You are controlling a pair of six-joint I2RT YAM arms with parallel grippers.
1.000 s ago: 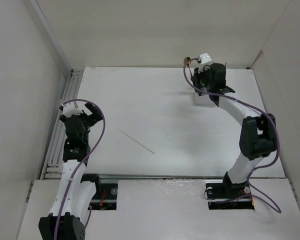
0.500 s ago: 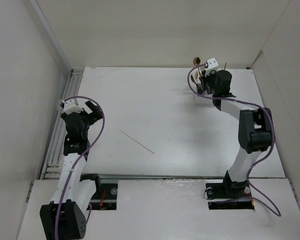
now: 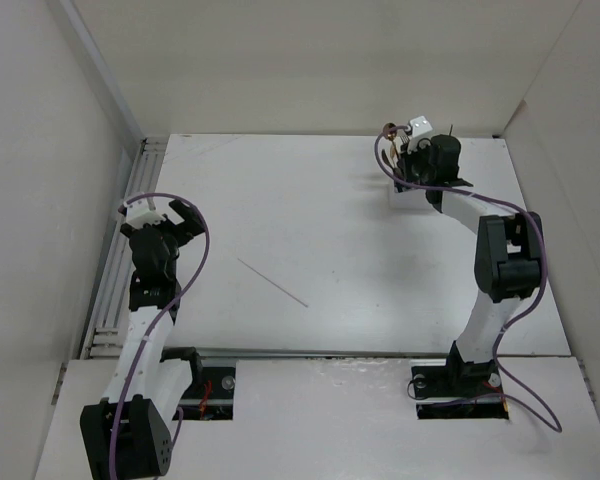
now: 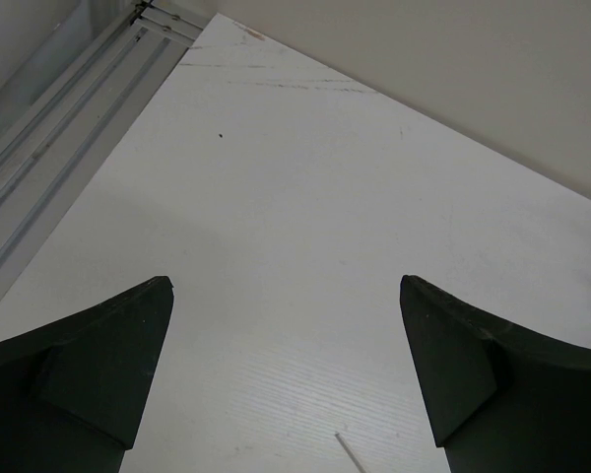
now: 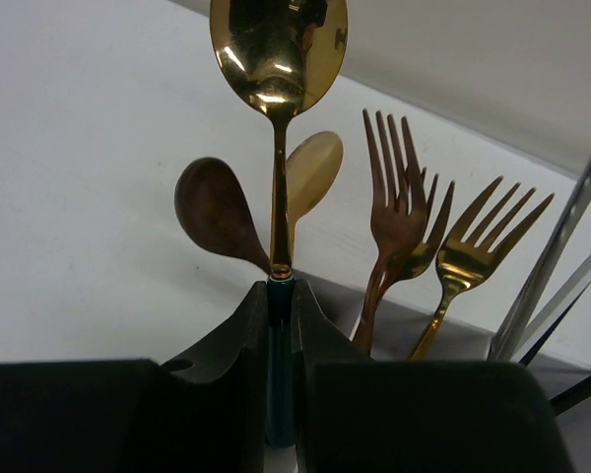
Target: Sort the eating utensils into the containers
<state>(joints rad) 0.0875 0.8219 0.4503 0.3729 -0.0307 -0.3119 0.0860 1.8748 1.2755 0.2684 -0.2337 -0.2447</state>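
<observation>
My right jaws pinch a gold spoon (image 5: 279,49) by its handle, bowl up, above the bin (image 3: 397,197), presumably to join the other spoons (image 5: 217,212); my left jaws gape empty

Soft, even light falls from above. The white table (image 3: 330,230) and walls (image 3: 310,60) read bright, with only faint shadows. The top view is clear but coarse, and small things at the far edge seem to merge. In the right wrist view the spoon (image 5: 278,44) bowl shows hard glare and mirrored reflections, while the right fingers (image 5: 227,384) below are near black. The left fingers (image 4: 94,370) look soft and out of focus, but the table beyond them is sharp.
</observation>
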